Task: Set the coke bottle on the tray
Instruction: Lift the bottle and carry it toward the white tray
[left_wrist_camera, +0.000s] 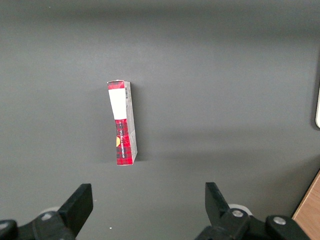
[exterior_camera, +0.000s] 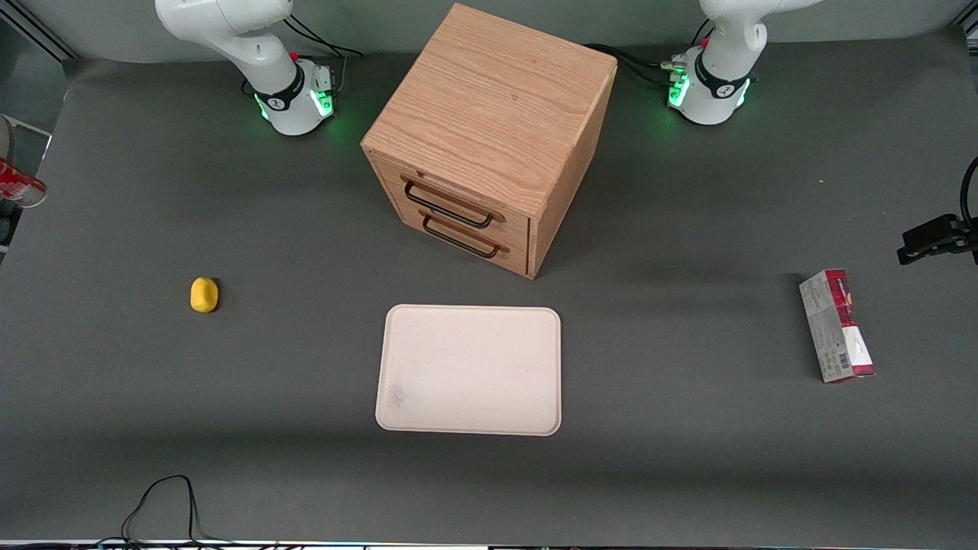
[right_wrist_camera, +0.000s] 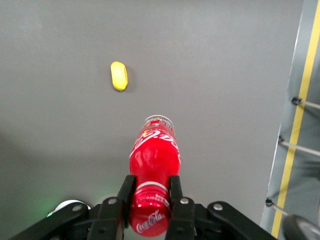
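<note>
My gripper (right_wrist_camera: 150, 189) is shut on the coke bottle (right_wrist_camera: 154, 160), a slim red bottle with white script. The fingers (right_wrist_camera: 126, 192) clamp its neck just under the red cap, and its silvery base hangs free above the grey table. In the front view the bottle (exterior_camera: 19, 187) shows only as a red-and-white sliver at the frame's edge, toward the working arm's end of the table. The pale cream tray (exterior_camera: 469, 370) lies flat in the middle of the table, nearer to the front camera than the oak cabinet. Nothing lies on it.
An oak drawer cabinet (exterior_camera: 489, 137) stands in the middle of the table. A small yellow object (exterior_camera: 204, 295) lies toward the working arm's end, also in the right wrist view (right_wrist_camera: 119, 76). A red-and-grey carton (exterior_camera: 837, 326) lies toward the parked arm's end. The table edge (right_wrist_camera: 292, 125) with a yellow stripe lies close to the bottle.
</note>
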Action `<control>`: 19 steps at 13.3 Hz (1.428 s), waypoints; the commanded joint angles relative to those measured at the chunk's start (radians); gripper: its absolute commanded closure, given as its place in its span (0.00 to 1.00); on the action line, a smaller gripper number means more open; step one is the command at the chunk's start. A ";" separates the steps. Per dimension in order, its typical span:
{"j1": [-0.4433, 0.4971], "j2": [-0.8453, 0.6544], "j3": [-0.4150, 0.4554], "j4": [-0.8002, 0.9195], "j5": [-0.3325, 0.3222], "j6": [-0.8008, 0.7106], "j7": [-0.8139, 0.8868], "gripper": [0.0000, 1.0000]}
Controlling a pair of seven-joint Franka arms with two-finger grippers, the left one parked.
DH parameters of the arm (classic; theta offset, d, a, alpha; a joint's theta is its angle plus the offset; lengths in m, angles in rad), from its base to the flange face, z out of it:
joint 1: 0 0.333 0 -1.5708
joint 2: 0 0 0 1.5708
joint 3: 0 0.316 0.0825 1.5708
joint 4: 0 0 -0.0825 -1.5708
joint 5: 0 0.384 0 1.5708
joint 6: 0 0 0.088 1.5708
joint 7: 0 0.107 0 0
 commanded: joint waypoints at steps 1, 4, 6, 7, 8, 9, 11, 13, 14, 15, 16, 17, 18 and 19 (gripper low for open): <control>0.099 0.063 -0.008 0.113 0.046 -0.029 -0.011 1.00; 0.194 0.225 -0.005 0.290 0.193 -0.054 -0.012 1.00; 0.257 0.380 0.023 0.460 0.253 -0.097 -0.009 1.00; 0.263 0.461 0.061 0.547 0.284 -0.108 -0.008 1.00; 0.263 0.539 0.122 0.639 0.292 -0.111 0.003 1.00; 0.262 0.608 0.186 0.717 0.292 -0.111 0.035 1.00; 0.259 0.719 0.298 0.796 0.292 -0.100 0.157 1.00; 0.254 0.764 0.418 0.816 0.292 -0.071 0.326 1.00; 0.254 0.773 0.458 0.816 0.292 -0.060 0.401 1.00; 0.256 0.778 0.492 0.816 0.292 -0.042 0.463 1.00; 0.257 0.785 0.521 0.816 0.292 -0.031 0.507 1.00; 0.257 0.804 0.546 0.818 0.290 -0.023 0.538 1.00; 0.260 0.807 0.554 0.816 0.290 -0.014 0.543 1.00; 0.262 0.808 0.555 0.816 0.290 0.001 0.541 1.00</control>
